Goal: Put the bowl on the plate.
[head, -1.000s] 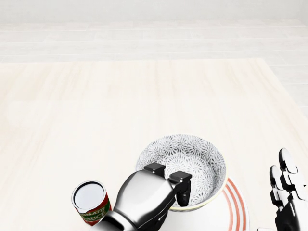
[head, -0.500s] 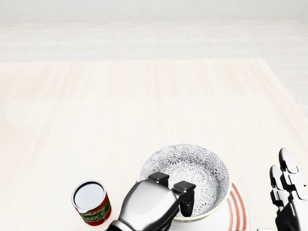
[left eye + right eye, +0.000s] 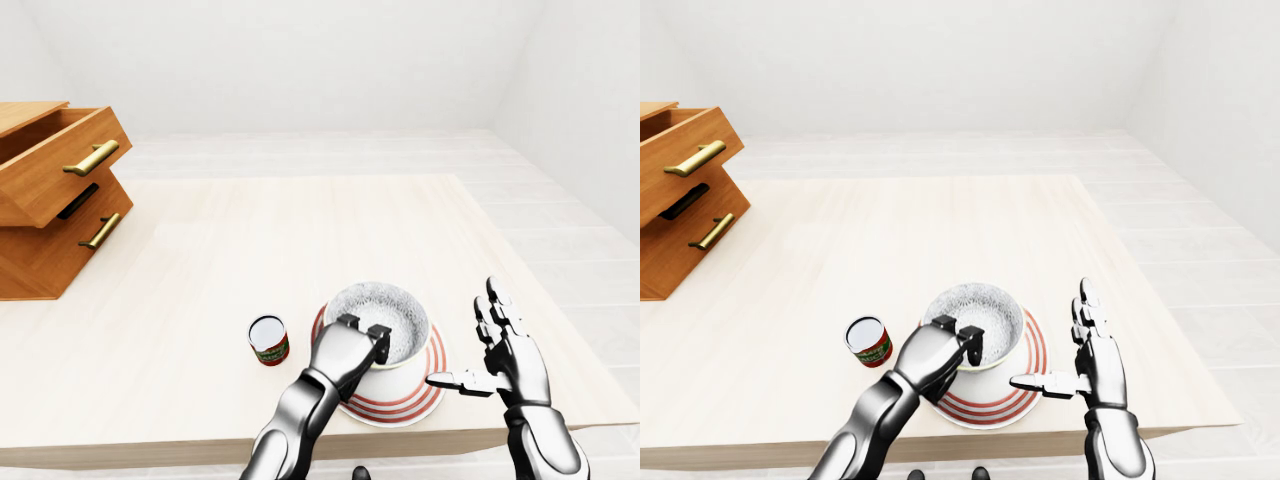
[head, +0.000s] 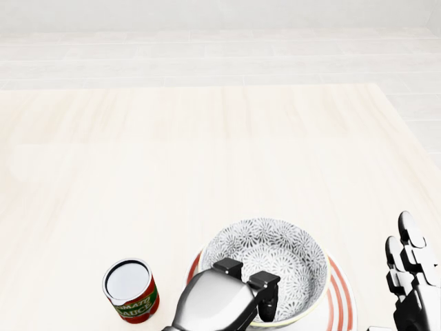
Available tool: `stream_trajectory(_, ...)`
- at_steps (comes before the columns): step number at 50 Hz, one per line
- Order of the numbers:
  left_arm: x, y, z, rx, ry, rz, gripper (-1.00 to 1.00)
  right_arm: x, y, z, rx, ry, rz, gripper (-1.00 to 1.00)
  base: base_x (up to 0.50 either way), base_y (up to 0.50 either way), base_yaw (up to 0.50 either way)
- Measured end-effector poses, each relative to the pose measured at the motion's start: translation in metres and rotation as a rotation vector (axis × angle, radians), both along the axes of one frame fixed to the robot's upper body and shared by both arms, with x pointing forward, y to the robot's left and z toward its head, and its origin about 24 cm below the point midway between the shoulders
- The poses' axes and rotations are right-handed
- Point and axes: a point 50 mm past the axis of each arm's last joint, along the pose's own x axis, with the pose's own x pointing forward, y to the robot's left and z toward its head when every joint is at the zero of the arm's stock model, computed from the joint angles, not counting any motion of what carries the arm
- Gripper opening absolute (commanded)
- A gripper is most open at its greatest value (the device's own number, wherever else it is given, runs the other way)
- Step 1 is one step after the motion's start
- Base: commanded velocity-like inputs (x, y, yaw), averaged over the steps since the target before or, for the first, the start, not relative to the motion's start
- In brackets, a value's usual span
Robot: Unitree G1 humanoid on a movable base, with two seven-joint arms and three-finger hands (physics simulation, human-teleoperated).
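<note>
Gently, with my left hand [image 3: 352,350] clamped on the bowl [image 4: 275,256] rim over the striped plate [image 4: 342,298] at lower centre, I'd centre it before releasing, right hand [image 3: 510,350] spread open alongside.

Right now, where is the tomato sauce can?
In the left-eye view, the can stands upright on the table, just left of the striped plate and the left hand holding the bowl.
</note>
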Motion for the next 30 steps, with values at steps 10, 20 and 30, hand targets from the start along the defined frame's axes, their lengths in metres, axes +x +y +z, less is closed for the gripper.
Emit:
stream_trajectory(10, -0.0019, -0.0005, -0.0015, 0.002, 0.003, -0.004, -1.00, 0.0014, 0.0010, 0.0002, 0.000, 0.001, 0.003, 1.00, 0.00, 0.00, 0.00)
stream_trajectory(20, -0.0037, -0.0008, -0.0014, 0.001, 0.007, -0.009, -0.95, 0.0027, 0.0022, -0.0004, 0.001, 0.002, 0.007, 1.00, 0.00, 0.00, 0.00)
stream_trajectory(30, -0.0038, -0.0007, -0.0020, 0.012, 0.008, -0.012, -0.95, 0.0030, 0.0026, -0.0001, 0.001, 0.002, 0.008, 1.00, 0.00, 0.00, 0.00)
